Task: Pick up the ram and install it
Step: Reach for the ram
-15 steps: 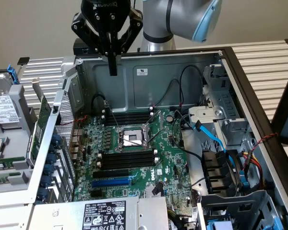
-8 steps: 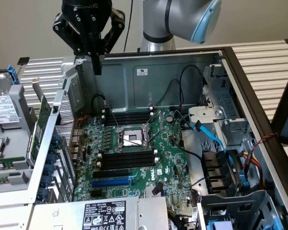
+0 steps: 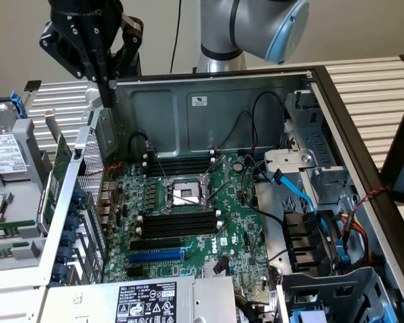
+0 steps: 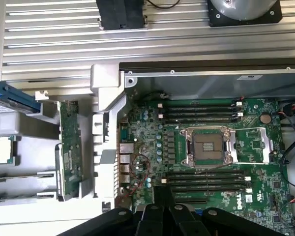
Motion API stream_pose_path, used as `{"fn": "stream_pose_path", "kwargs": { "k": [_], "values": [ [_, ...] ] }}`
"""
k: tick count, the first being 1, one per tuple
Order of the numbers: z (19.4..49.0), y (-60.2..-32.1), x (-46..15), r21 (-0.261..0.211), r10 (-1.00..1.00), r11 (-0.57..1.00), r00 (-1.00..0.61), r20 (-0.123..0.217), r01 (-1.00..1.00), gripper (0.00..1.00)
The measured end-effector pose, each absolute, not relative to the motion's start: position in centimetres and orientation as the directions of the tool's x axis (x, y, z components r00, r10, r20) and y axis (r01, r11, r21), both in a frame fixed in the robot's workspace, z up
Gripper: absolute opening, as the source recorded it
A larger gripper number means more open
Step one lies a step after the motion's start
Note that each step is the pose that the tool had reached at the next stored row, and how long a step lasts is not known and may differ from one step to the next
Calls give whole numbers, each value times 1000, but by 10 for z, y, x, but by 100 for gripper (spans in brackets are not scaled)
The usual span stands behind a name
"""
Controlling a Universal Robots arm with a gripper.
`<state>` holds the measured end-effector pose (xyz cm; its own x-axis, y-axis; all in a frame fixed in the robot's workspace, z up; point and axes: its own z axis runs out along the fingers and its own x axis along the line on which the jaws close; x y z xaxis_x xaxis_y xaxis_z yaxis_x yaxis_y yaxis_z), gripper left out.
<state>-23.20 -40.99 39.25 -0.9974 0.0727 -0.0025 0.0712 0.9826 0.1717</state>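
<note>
Gripper (image 4: pixel 162 199) jaws hang closed, empty, over the computer case (image 3: pixel 168 114) wall — they should open and square along the ram (image 3: pixel 3 231).

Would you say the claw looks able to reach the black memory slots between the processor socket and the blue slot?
Probably yes: the memory slots lie open from above, no cable across them; the claw is shut, holding nothing.

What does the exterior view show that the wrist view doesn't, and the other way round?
Exterior view: the arm's grey and blue joint, blue cables, a labelled silver box. Wrist view: a black plate. Both: the CPU socket, black memory slots, and the shut claw.
</note>
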Motion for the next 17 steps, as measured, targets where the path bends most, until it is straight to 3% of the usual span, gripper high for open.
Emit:
{"fn": "stream_pose_path", "kwargs": {
  "k": [17],
  "values": [
    [392,-424,-303,210,73,975,-997,2,71,11]
  ]
}}
